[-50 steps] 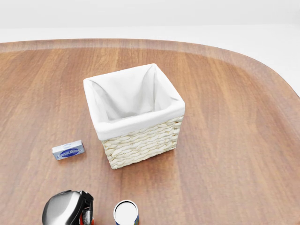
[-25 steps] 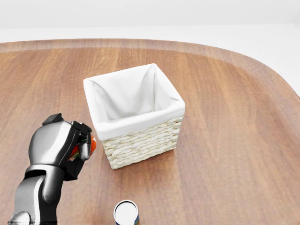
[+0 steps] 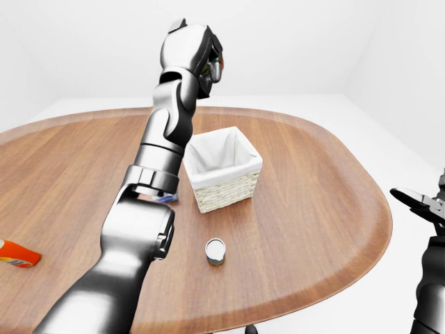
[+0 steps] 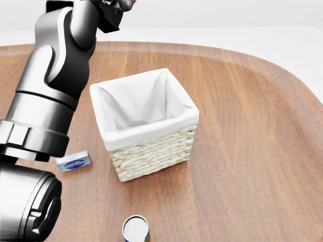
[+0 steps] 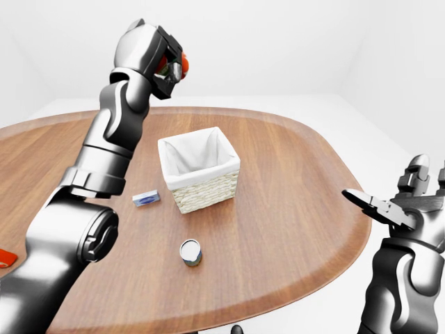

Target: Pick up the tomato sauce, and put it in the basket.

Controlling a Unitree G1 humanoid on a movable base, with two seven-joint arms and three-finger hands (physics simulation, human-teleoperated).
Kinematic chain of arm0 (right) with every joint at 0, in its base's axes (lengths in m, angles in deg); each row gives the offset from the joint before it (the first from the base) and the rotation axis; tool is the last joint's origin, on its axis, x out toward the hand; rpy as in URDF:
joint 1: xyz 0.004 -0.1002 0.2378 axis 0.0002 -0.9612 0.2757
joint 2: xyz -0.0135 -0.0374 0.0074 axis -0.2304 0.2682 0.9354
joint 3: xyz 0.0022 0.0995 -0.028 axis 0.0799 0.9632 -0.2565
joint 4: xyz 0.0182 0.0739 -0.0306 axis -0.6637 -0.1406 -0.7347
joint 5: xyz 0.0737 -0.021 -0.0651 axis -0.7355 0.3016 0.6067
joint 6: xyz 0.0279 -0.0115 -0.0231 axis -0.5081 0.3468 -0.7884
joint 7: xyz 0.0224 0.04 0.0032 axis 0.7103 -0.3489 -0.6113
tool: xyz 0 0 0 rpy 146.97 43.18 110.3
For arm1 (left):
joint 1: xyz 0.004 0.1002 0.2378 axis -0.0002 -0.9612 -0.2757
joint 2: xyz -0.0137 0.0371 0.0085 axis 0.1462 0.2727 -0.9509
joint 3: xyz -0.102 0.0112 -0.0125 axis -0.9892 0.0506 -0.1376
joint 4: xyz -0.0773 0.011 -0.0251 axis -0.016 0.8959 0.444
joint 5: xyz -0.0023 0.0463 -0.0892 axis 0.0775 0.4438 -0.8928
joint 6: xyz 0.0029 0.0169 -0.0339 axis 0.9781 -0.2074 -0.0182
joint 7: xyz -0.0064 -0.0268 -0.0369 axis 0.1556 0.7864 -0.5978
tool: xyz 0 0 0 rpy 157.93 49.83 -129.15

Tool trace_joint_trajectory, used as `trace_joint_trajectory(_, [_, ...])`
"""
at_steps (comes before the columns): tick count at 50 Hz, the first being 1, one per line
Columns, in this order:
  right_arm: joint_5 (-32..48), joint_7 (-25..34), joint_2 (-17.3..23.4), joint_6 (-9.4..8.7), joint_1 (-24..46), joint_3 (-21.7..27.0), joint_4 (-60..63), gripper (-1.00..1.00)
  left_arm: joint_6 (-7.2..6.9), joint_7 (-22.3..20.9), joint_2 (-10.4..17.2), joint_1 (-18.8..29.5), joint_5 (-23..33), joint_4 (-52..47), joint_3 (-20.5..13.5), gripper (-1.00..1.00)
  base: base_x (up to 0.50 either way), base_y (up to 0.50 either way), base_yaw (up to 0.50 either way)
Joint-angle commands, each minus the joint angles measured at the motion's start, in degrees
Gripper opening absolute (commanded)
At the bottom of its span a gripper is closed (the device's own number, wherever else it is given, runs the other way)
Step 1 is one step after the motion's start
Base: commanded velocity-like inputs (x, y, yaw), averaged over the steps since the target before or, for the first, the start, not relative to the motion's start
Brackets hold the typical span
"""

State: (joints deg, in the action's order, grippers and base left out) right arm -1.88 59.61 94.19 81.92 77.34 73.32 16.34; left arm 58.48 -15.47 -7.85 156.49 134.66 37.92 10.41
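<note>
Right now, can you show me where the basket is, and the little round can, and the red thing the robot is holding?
basket (image 4: 151, 156): head view, on its woven wall.
can (image 4: 136, 228): head view, on its round top.
tomato sauce (image 5: 176, 69): right-eye view, on the red end showing between the left hand's fingers.

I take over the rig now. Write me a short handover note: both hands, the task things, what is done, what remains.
Left hand: raised high, shut on the tomato sauce, up and left of the basket in the right-eye view.
Right hand: open, empty, off the table's right edge.
Done: sauce picked up and lifted.
Left: bring it over the basket, lower, release.
Ignore the can and the small blue box.
</note>
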Motion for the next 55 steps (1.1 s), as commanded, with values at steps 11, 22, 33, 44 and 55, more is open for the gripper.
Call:
trace_joint_trajectory(11, [-0.64,0.26,-0.01,0.00,0.03,0.12,-0.15,1.00,0.00,7.02,-6.45,11.89,-7.56,34.34,-0.23,-1.00,0.00,0.00,0.00])
trace_joint_trajectory(22, [-0.76,0.06,-0.05,0.00,-0.15,0.10,0.11,1.00,0.00,6.24,-11.34,0.67,-9.75,35.29,1.09,-1.00,0.00,0.00,0.00])
trace_joint_trajectory(33, [-0.78,0.15,-0.09,0.00,-0.22,0.13,0.06,1.00,0.00,7.35,-11.81,-3.36,-7.36,35.74,1.37,-1.00,0.00,0.00,0.00])
trace_joint_trajectory(44, [-0.73,0.18,-0.02,0.00,-0.08,-0.01,-0.30,1.00,0.00,7.62,-11.25,-2.46,-6.56,35.69,1.05,-1.00,0.00,0.00,0.00])
trace_joint_trajectory(55, [-0.70,0.13,0.00,0.00,-0.03,-0.10,-0.32,1.00,0.00,9.30,-9.84,-1.77,-6.18,35.83,0.68,-1.00,0.00,0.00,0.00])
